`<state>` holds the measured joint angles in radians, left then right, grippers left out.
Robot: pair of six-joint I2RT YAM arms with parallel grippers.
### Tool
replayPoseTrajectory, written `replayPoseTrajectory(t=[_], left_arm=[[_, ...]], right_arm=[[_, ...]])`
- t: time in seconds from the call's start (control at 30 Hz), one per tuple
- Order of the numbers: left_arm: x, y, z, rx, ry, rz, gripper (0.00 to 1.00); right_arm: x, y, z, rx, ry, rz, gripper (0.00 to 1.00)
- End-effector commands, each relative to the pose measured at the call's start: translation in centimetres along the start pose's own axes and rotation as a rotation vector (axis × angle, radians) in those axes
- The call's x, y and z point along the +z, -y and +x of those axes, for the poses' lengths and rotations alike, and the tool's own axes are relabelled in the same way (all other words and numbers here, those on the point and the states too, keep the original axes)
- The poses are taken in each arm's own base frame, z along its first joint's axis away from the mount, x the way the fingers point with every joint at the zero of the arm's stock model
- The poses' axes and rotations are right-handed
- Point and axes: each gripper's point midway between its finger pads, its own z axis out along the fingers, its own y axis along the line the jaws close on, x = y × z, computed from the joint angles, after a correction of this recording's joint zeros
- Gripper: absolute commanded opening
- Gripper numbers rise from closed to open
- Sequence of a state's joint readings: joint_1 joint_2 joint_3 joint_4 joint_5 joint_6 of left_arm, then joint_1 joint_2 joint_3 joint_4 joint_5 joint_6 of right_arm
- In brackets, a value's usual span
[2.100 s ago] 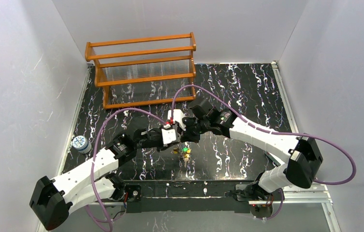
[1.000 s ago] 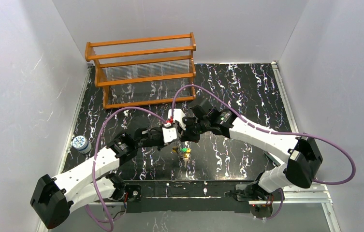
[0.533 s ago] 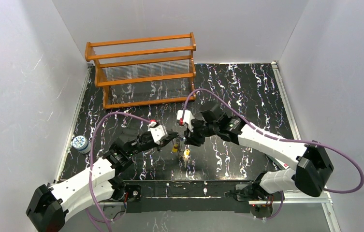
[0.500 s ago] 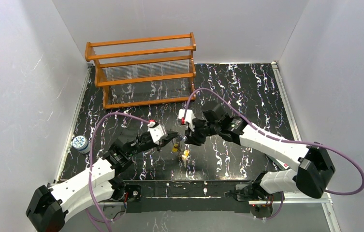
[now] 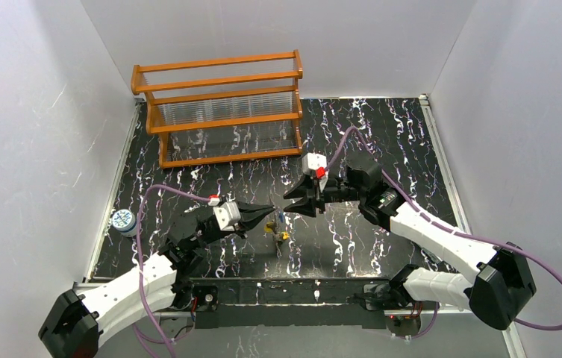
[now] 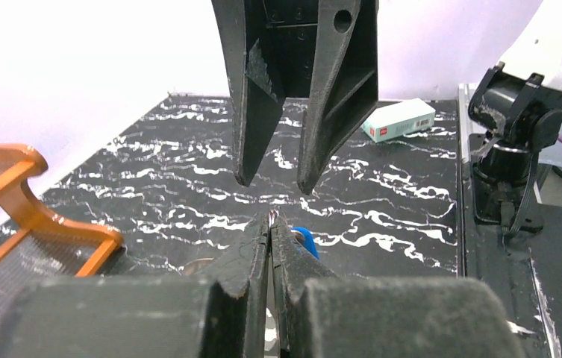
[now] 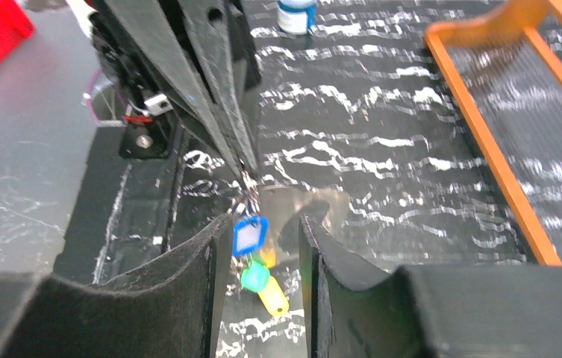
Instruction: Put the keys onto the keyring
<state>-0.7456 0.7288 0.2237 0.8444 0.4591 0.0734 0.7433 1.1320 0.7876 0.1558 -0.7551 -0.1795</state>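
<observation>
The right gripper [image 5: 290, 204] has backed off, fingers spread, leaving the left gripper [image 5: 269, 210] pinching the keyring [image 7: 243, 195] alone — the keys [image 7: 248, 234] (blue, green, yellow visible) dangle beneath its tips, so threading looks largely done.

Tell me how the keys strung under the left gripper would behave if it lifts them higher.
Probably floppy: the keys trail in a loose string from the keyring pinched in the shut left gripper, so they would likely swing. Probably light: each is tiny beside the gripper fingers. The thin wire might slip through the jaws.
</observation>
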Motion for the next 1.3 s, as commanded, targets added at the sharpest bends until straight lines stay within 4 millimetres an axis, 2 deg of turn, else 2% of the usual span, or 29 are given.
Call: replayPoseTrajectory(t=[0.0,0.1,0.3,0.57,0.6,0.67,0.8,0.83,0.9,0.97,1.07,1.27], left_arm=[[0.1,0.4,-4.2,0.049,0.160,0.027,0.00],[0.1,0.5,-4.4,0.052,0.168,0.034,0.00],[0.1,0.6,-4.6,0.050,0.176,0.035,0.00],[0.3,0.8,-4.3,0.041,0.171,0.048,0.00],[0.3,0.8,-4.3,0.041,0.171,0.049,0.00],[0.3,0.7,-4.4,0.042,0.173,0.047,0.00],[0.2,0.6,-4.1,0.036,0.166,0.034,0.00],[0.2,0.5,-4.0,0.034,0.164,0.029,0.04],[0.1,0.5,-3.5,0.029,0.145,0.024,0.24],[0.3,0.3,-2.8,0.033,0.098,0.023,0.38],[0.3,-0.1,-1.3,0.050,-0.012,0.021,0.43],[-0.6,-1.7,1.5,0.125,-0.324,0.013,0.43]], right_arm=[[0.4,-1.9,-3.5,-0.067,0.137,-0.142,0.45],[0.8,-2.3,-3.2,-0.039,0.144,-0.188,0.41],[1.2,-2.2,-3.0,-0.016,0.150,-0.204,0.24],[1.3,-2.3,-2.6,-0.014,0.148,-0.217,0.16],[1.3,-2.3,-2.6,-0.014,0.149,-0.216,0.14],[1.3,-2.3,-2.5,-0.015,0.144,-0.216,0.01],[1.2,-2.0,-2.3,-0.022,0.121,-0.195,0.01],[1.2,-1.8,-2.2,-0.024,0.110,-0.181,0.01],[1.1,-1.2,-1.9,-0.026,0.071,-0.152,0.01],[1.0,-0.8,-1.2,-0.006,0.013,-0.125,0.01],[0.7,0.0,-0.6,0.016,-0.075,-0.092,0.01],[0.4,1.1,0.9,0.062,-0.230,-0.046,0.01]])
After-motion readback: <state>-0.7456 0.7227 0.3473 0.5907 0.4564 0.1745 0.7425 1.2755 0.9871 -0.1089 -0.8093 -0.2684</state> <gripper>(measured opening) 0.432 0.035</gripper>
